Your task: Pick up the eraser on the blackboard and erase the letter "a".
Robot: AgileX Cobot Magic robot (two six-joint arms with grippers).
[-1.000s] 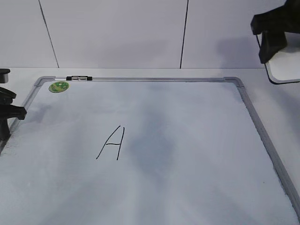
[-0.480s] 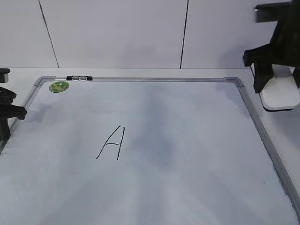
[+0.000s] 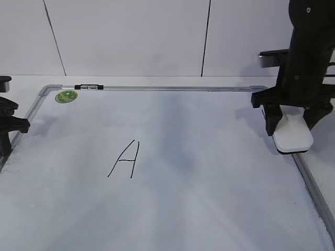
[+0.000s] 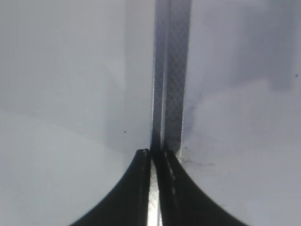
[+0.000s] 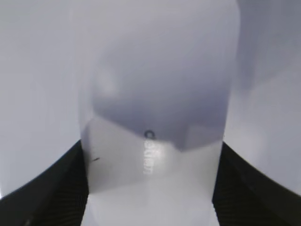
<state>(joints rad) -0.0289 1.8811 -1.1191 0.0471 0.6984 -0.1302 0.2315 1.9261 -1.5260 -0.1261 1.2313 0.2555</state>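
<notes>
A capital "A" [image 3: 124, 159] in black marker was seen written on the blackboard [image 3: 209, 157], left of centre. Small grey lettering [image 5: 149, 153] was made out on the eraser [image 5: 155, 117], too blurred to be read. The print on the green sticker [image 3: 66, 96] could not be read either.

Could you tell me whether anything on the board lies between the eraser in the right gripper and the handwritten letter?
Nothing visible does. The eraser, held in the right gripper at the blackboard's right edge, faces bare board up to the handwritten letter.

The right gripper [image 3: 293, 123] carried the eraser [image 3: 292, 135] down and leftward to the blackboard's [image 3: 209, 183] right edge.
</notes>
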